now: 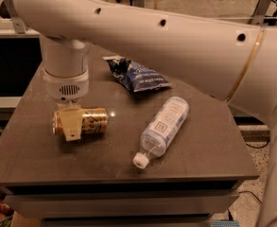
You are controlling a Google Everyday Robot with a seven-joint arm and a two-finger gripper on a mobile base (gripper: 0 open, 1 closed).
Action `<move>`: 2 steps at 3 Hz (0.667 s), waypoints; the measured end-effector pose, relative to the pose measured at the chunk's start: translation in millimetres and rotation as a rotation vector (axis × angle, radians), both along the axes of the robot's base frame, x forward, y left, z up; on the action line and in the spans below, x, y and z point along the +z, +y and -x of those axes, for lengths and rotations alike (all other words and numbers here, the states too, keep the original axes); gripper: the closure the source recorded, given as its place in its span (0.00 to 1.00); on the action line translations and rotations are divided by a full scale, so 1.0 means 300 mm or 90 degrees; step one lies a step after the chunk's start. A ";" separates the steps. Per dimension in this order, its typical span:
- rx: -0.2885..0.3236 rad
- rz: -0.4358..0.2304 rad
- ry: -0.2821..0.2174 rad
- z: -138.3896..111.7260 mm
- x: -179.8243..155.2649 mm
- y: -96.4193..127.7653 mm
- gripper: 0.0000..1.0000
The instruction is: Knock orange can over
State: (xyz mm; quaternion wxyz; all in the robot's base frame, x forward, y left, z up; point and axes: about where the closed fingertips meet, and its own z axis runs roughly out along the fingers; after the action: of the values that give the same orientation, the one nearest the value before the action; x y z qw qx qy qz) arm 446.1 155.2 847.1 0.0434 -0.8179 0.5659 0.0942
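Note:
The orange can [93, 121] lies on its side on the dark table [29, 160], left of centre, with its long axis running left to right. My gripper [72, 126] hangs straight down from the white wrist [66, 82] and sits right at the can's left half, with a tan part of it in front of the can. The rest of the can's left end is partly hidden behind it.
A clear plastic bottle with a white cap [160, 130] lies on its side at the table's centre right. A dark blue snack bag [135, 74] lies at the back. The big white arm [176, 37] spans the upper view. The table's front edge is near.

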 end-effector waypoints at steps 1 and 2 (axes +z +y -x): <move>-0.007 -0.004 0.004 0.004 -0.019 -0.004 0.82; -0.013 -0.008 0.008 0.007 -0.034 -0.010 0.59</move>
State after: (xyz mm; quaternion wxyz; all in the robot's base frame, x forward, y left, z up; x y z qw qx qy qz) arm 444.1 152.3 836.8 0.0457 -0.8113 0.5737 0.1026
